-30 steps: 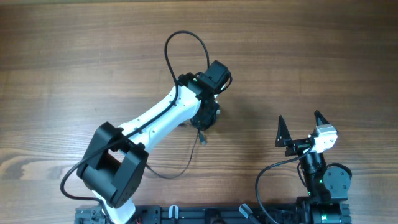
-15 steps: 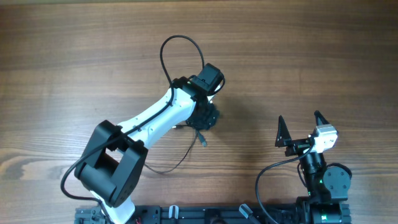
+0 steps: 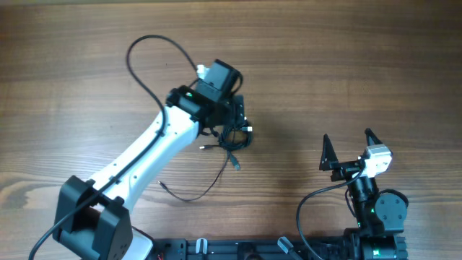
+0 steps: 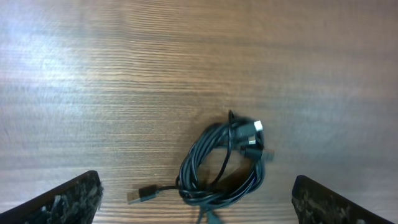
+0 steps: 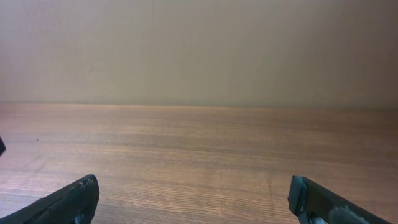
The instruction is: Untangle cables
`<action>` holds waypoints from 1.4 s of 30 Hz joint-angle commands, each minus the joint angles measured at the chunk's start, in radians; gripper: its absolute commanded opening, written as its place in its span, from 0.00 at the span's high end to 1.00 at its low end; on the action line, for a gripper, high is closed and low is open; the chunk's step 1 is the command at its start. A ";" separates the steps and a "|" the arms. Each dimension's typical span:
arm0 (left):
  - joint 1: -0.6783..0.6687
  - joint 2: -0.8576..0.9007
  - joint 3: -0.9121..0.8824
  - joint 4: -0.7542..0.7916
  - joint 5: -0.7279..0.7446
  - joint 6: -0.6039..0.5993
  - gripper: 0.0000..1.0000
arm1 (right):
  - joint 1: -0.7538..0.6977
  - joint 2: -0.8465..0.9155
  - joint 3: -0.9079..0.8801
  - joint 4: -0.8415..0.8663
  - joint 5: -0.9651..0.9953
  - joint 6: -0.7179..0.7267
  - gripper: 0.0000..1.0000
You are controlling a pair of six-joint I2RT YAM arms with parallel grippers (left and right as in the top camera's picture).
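- Now my left end effector (image 4: 196,186) hangs wide open over the cables (image 4: 221,165), touching nothing; it holds nothing.
- In my left wrist view the cables sit toward 6 o'clock, between my two fingers and apart from both.
- From overhead the cables (image 3: 234,137) lie bunched near the middle of the surface (image 3: 361,58), just at 5 o'clock of my left wrist.
- One tail runs out of the bunch toward 7 o'clock and ends in a small plug (image 3: 162,185), well apart from the coil.
- My right end effector (image 3: 347,137) is open too, empty, parked at 4 o'clock of the bunch and well apart from it; its own view shows only bare surface.
- I judge these cords light, soft and limp: they will sag, drag their neighbours along, and slip through a loose pinch.
- The coil itself is a poor hold, since closing there would likely grab several strands at once.
- Better, I think, to take one cord near a free plug (image 4: 140,196), at 8 o'clock of the coil in my left wrist view, and draw it out gently.
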 commanded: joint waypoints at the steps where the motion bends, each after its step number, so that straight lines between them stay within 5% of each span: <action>1: 0.045 -0.018 -0.004 -0.004 0.097 -0.117 0.00 | 0.002 -0.010 -0.002 0.003 0.017 0.013 0.00; 42: 0.047 -0.018 -0.062 0.039 0.122 -0.116 0.00 | 0.002 -0.010 -0.002 0.003 0.017 0.013 0.00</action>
